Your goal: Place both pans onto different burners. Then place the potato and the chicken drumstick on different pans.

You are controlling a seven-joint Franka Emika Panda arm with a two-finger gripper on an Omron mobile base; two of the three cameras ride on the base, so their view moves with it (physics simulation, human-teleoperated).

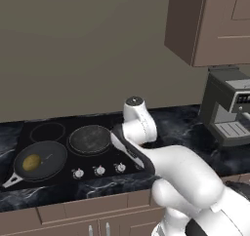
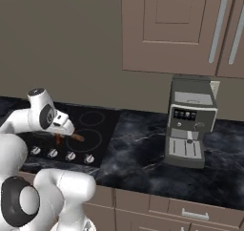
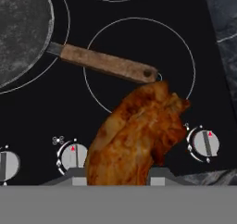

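Hand view: we look down on the black glass cooktop [image 3: 28, 121], and the chicken drumstick [image 3: 134, 135] hangs right in front of the camera, its lower end between the two dark fingertips [image 3: 159, 174] at the bottom edge, so we record the jaws as pinching the drumstick. Behind the meat we see a thin ring of one burner [image 3: 190, 61], and the long brown wooden handle [image 3: 109, 63] of the dark grey pan [image 3: 21, 33] lies across that ring, its tip just beside the top of the drumstick in this view. We note two silver knobs [image 3: 74, 156] flanking the meat along the front of the cooktop. Left base view: we see the black pan [image 1: 41, 159] on the front left burner with the potato [image 1: 31, 162] lying inside it, and the dark grey pan [image 1: 90, 139] on the burner to its right, further back. The arm's white links hide the gripper here. Right base view: we see the gripper [image 2: 59, 138] low over the cooktop [image 2: 107, 125] near the knobs, with a reddish-brown bit showing beneath it. A coffee machine [image 2: 189, 122] stands on the dark marble counter [image 2: 143, 149] to the right.
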